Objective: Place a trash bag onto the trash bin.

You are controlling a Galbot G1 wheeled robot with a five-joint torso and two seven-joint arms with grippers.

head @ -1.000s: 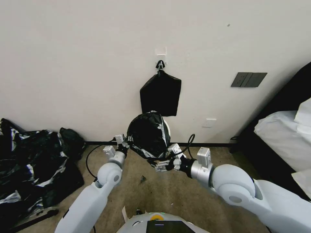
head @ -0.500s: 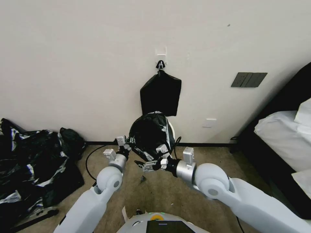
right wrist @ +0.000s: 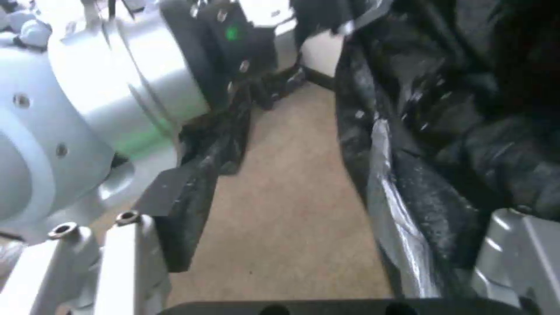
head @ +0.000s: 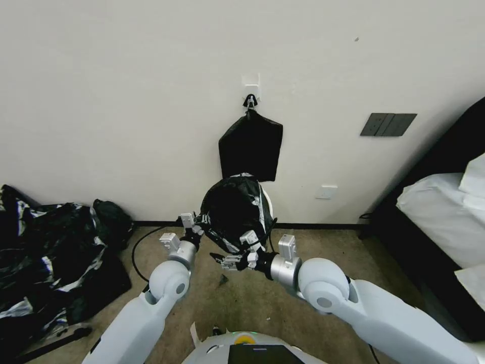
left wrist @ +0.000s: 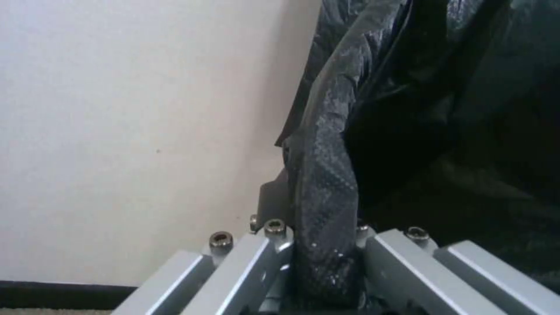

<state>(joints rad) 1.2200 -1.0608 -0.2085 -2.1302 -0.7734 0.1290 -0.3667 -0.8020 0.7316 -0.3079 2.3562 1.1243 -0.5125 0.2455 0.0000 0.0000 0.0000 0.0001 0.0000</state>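
Observation:
The glossy black trash bag (head: 230,210) is draped over the mouth of the trash bin (head: 264,198), of which a cream-white strip of rim shows on the right side. My left gripper (head: 196,226) sits at the bag's left edge. In the left wrist view a twisted fold of the trash bag (left wrist: 323,205) is pinched between its fingers (left wrist: 257,262). My right gripper (head: 226,261) hovers at the bag's near lower edge. In the right wrist view its fingers (right wrist: 181,205) stand apart over bare carpet, with the trash bag (right wrist: 408,175) beside one of them.
A flat black bundle (head: 250,146) hangs from a wall hook just above the bin. A large heap of black-and-silvery plastic (head: 50,253) covers the floor at left. A white bed (head: 444,207) stands at right. The wall rises directly behind the bin.
My right arm has swung left along the bag's near edge, so its gripper now sits below the bag's middle. The left gripper and the bag have stayed in place.

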